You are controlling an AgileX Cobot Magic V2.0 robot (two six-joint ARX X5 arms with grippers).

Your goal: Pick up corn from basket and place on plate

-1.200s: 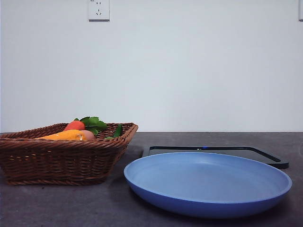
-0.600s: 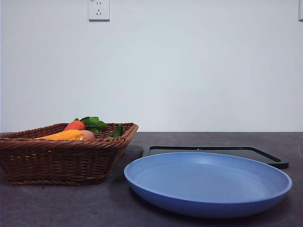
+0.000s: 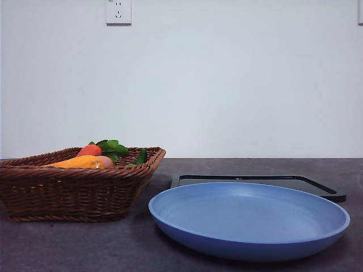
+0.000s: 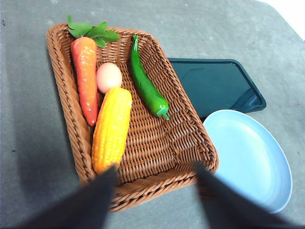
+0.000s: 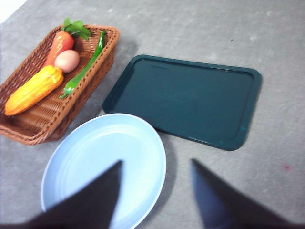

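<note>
Corn (image 4: 111, 129) lying in basket (image 4: 157, 143), beneath left gripper (image 4: 155, 191), jaws spread, grasping nothing, plate (image 4: 248, 157) bare

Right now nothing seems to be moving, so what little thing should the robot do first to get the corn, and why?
Probably lower the left gripper, jaws open, onto the corn. The corn lies untouched in the basket between the carrot and the green chili pepper, touching the egg. The plate is bare, and the right gripper hangs above it.
</note>
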